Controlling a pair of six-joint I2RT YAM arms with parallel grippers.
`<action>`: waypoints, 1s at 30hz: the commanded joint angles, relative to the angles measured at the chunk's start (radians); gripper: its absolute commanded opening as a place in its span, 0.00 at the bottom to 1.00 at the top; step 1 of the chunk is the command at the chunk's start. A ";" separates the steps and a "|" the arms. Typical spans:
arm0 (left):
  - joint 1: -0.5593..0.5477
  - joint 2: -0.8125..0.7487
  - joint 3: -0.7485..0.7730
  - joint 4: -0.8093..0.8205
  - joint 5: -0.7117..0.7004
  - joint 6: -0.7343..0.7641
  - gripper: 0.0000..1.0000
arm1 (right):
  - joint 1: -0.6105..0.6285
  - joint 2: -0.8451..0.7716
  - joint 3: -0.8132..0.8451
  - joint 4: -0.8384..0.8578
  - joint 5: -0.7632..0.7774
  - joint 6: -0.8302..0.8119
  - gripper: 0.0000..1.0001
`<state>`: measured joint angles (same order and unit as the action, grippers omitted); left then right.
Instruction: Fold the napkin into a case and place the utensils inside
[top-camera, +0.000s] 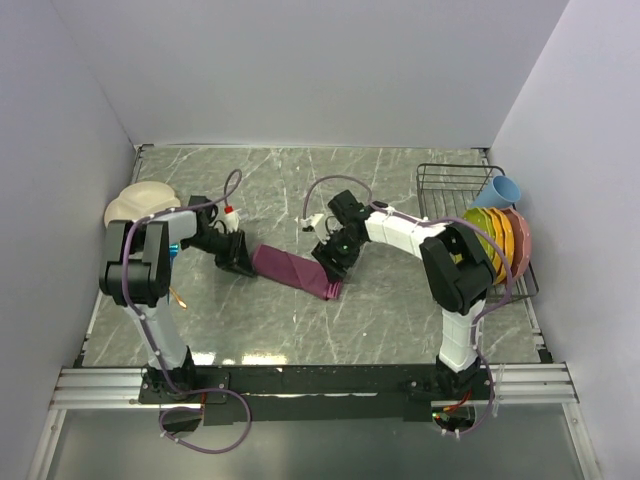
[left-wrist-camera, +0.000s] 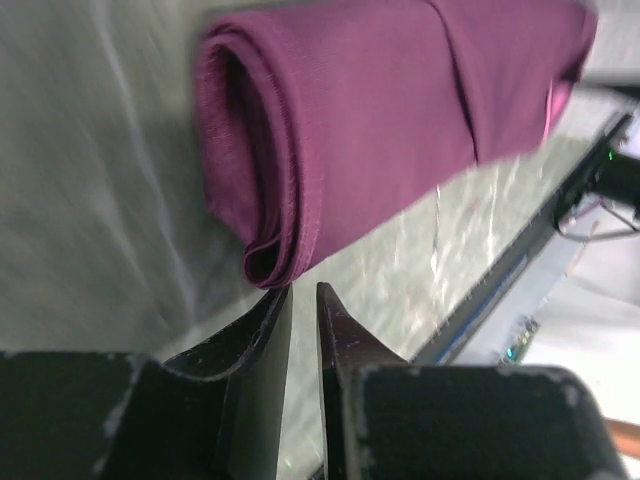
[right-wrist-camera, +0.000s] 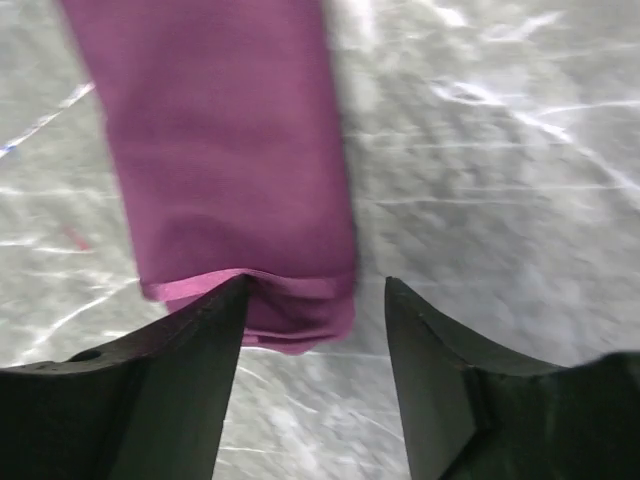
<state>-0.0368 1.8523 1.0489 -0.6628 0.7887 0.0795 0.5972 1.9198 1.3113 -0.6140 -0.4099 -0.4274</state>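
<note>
Between case (top-camera: 295, 270) and rack (top-camera: 450, 167), the right arm (top-camera: 405, 230)

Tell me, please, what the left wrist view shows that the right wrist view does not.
Only the left wrist view: the layered open end of the case, the left gripper with its fingers nearly together just short of that end, and the edge of the table with cables beyond it. Only the right wrist view: a close view of the other end of the case, blurred, beside one finger of the right gripper, whose fingers stand well apart. Both: the maroon case lying on the grey marbled table.
</note>
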 joint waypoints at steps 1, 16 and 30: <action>-0.005 0.060 0.118 0.074 -0.043 -0.040 0.22 | 0.009 -0.019 0.005 -0.090 -0.130 0.024 0.63; 0.167 -0.054 0.388 -0.157 -0.058 0.127 0.46 | 0.222 -0.110 -0.073 -0.001 -0.290 0.265 0.83; 0.499 -0.156 0.281 -0.286 -0.459 0.260 0.39 | 0.059 -0.216 -0.030 0.077 -0.144 0.371 1.00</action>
<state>0.4740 1.6840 1.4136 -0.9493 0.4469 0.3546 0.6739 1.7470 1.2343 -0.5896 -0.6136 -0.1051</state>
